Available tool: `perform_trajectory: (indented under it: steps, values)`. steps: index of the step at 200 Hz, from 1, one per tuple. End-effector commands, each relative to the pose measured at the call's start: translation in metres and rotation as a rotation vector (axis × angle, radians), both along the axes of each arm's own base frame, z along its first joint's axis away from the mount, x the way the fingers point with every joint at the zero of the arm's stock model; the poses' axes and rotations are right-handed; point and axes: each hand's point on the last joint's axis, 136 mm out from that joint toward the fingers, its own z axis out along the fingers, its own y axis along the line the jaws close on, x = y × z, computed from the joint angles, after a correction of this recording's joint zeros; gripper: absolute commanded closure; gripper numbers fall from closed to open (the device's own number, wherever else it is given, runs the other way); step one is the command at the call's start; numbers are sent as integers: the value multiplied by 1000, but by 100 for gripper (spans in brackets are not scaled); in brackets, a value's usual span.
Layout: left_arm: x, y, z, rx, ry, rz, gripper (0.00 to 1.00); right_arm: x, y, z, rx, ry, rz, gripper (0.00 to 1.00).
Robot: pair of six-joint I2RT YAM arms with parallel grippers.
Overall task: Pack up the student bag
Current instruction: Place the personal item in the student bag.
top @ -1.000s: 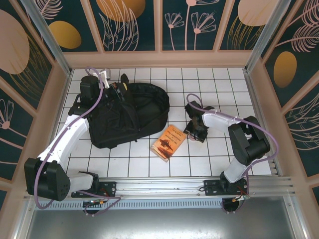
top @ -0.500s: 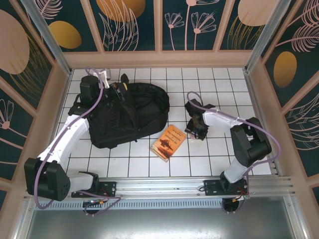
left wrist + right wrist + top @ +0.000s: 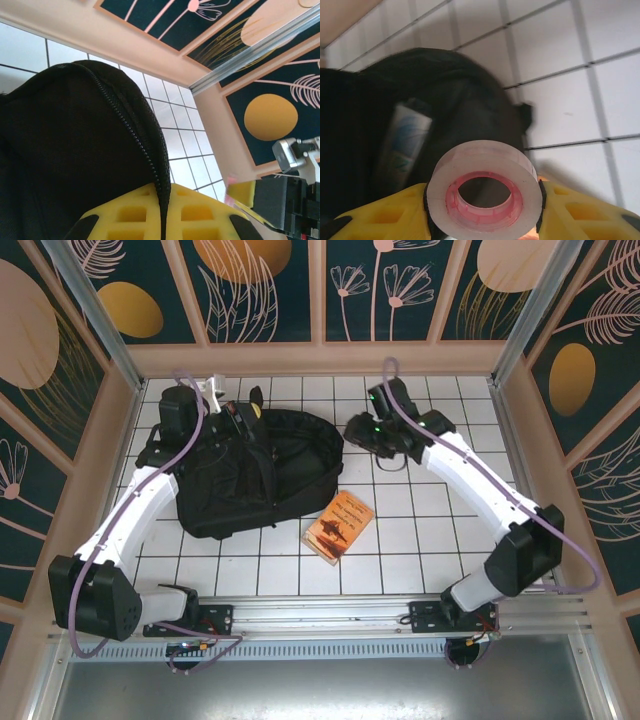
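White-tiled worktop (image 3: 420, 560) walled by dark floral panels, both arm bases bolted along the near rail. Nearest on the tiles, an orange book (image 3: 340, 525), lying flat and ungripped, just beside the near right corner of the student bag (image 3: 270, 490). Further back, left of centre, the bag itself: black, soft, slumped on its side, mouth turned toward the right. At its far left end, the left tool (image 3: 161, 212), yellow fingers closed tight on the zippered rim, pinching the fabric and apparently propping the mouth open. Just off the bag's far right end, the right tool (image 3: 482, 200), closed on a roll of clear tape (image 3: 484, 170) with a pink core, pinched across its outer rim, hole facing the wrist camera. Beyond the roll, the dark opening, with a pale blue-and-white item (image 3: 405, 140) lying inside, too blurred to name. Judged as the loading step: tape poised at the mouth, book not yet packed. Next move, by this reading: carry the roll over the rim held up by the left tool, lower it past the zipper teeth and clear of the item inside, and part the fingers only once well within; afterwards, reach for the book. Left grip best kept firm meanwhile, as a guard against a sagging, closing mouth.
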Motion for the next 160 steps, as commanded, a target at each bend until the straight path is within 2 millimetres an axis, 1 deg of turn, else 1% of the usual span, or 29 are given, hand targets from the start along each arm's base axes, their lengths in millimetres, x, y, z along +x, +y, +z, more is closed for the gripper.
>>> perform_trajectory:
  steps: [1, 20, 45, 58, 69, 82, 97, 117, 137, 160]
  values:
    - [-2, -7, 52, -66, -104, -51, 100, 5, 56, 3, 47, -14, 159, 51]
    - [-4, -8, 60, -70, -111, -60, 100, 8, 96, -2, 52, 9, 241, 51]
    - [-7, -9, 71, -82, -121, -74, 100, 8, 149, -18, 77, 71, 346, 50]
    - [-9, -9, 77, -86, -131, -76, 100, 5, 172, -26, 98, 107, 375, 50]
    - [-12, -8, 83, -88, -143, -73, 100, 1, 191, -28, 130, 130, 399, 49]
    - [-14, -7, 89, -85, -156, -67, 100, -6, 209, -31, 178, 168, 427, 44]
    - [-17, -4, 96, -78, -175, -55, 100, -11, 219, -33, 205, 192, 439, 35]
    - [-18, 0, 101, -54, -192, -33, 100, -13, 217, -29, 202, 179, 436, 26]
    - [-17, 2, 100, -47, -191, -21, 100, -13, 210, -20, 194, 154, 431, 22]
    - [-15, 3, 96, -42, -188, -11, 100, -14, 199, -14, 159, 128, 426, 22]
